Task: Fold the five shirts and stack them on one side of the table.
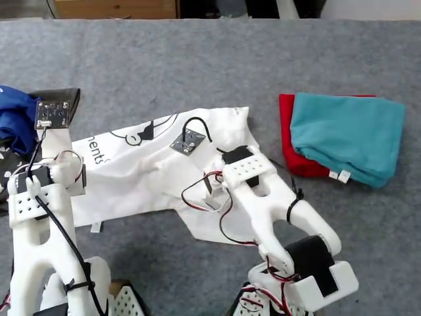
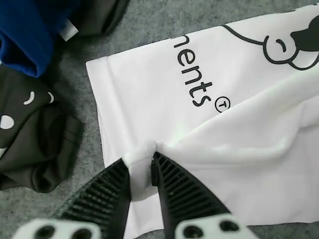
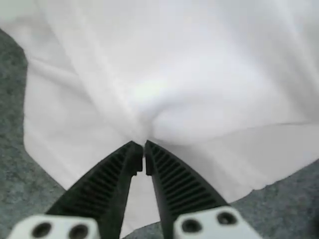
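— Two shirts are folded, then?
— Yes. A folded teal shirt (image 1: 348, 135) rests on a folded red shirt (image 1: 289, 138), well apart from the right fingers (image 3: 141, 149), on the side away from the other arm.
— And what do those fingers hold?
— They are pressed together on a puckered ridge of the white shirt (image 1: 151, 171), with the cloth caught right at the tips.
— The other arm?
— The left fingers (image 2: 154, 169) pinch a raised fold of the same shirt near its edge, with fabric bunched between them.
— Where does it lie?
— Crumpled on the grey counter (image 1: 197, 59), stretched between the two pairs of fingers, with black print showing just beyond the left ones.
— Anything else?
— A blue shirt (image 1: 13, 122) and a black shirt (image 2: 35, 144) lie heaped near the left fingers, just off the white shirt's edge.
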Tool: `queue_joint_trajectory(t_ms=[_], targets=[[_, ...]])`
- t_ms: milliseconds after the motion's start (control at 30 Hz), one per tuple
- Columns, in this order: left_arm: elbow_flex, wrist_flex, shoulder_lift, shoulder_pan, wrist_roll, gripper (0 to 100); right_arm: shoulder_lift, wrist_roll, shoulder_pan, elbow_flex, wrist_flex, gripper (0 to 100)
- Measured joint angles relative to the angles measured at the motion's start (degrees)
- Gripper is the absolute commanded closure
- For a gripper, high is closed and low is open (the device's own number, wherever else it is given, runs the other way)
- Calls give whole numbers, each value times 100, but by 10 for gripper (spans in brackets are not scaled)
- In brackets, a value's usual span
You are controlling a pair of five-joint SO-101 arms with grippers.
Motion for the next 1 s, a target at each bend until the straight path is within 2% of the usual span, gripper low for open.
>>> queue_joint_trajectory(t_ms=[300, 433, 567, 800, 1000], targets=[[0, 0, 0, 0, 0, 972, 0, 0, 18, -264, 633, 985], [-62, 360, 0, 0, 0, 972, -431, 123, 132, -404, 1029, 985], [-273, 598, -35, 0, 0, 972, -1196, 475, 651, -413, 1442, 985], [-176, 624, -35, 0, 0, 971, -2119, 1495, 2110, -413, 2119, 985], [325, 571, -35, 9, 0, 971, -2523, 2110, 2549, -413, 2514, 985]])
